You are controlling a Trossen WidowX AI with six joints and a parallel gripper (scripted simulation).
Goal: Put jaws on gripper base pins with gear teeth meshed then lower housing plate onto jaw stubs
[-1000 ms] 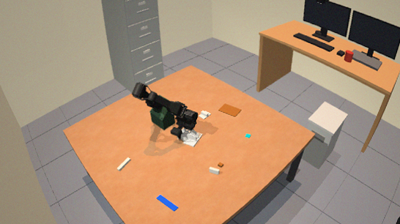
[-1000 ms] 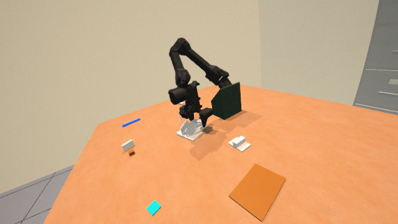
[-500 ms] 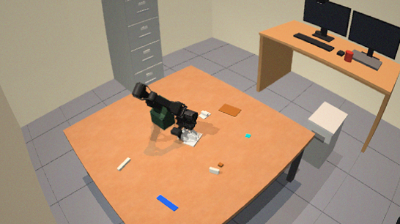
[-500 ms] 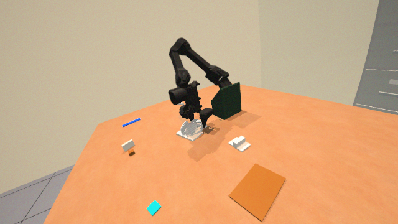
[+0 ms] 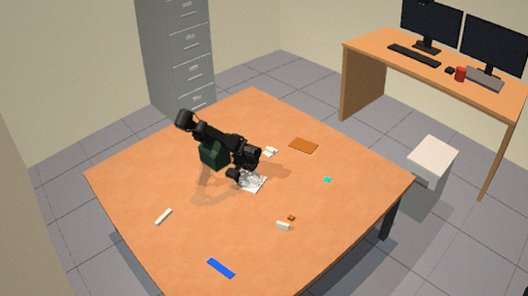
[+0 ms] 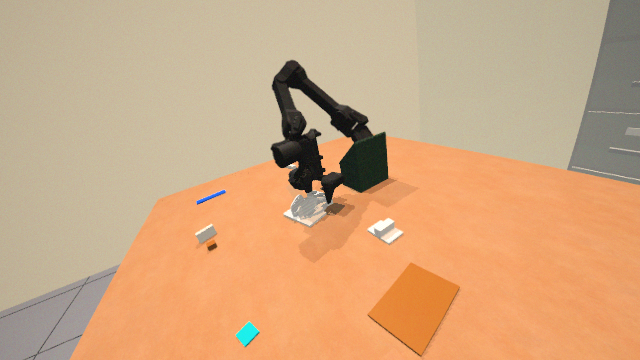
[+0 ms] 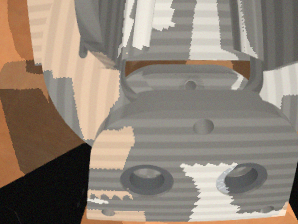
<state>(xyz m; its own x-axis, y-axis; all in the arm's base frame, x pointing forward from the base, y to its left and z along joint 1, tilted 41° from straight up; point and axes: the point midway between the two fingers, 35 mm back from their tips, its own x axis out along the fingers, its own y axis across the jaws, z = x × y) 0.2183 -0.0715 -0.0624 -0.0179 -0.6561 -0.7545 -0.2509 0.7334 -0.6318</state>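
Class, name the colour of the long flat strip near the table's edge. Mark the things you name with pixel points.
The strip [image 5: 220,268] [image 6: 211,197] is plain blue, clearest in the top view.

White-and-grey assembly [image 5: 252,181] [image 6: 309,205] [image 7: 160,145] of gripper parts, low on the worktop [image 5: 217,231] [image 6: 200,295] [image 7: 10,165], part of it between the fingers [image 5: 232,173] [image 6: 328,191]. Flat white slab [image 5: 253,190] [image 6: 306,220] at the bottom, curved upright pieces above. Wrist view: ribbed surface, two ringed round holes side by side, smaller hole above, narrow slot beyond. Can't tell jaws from housing plate; tooth mesh and seating unclear.
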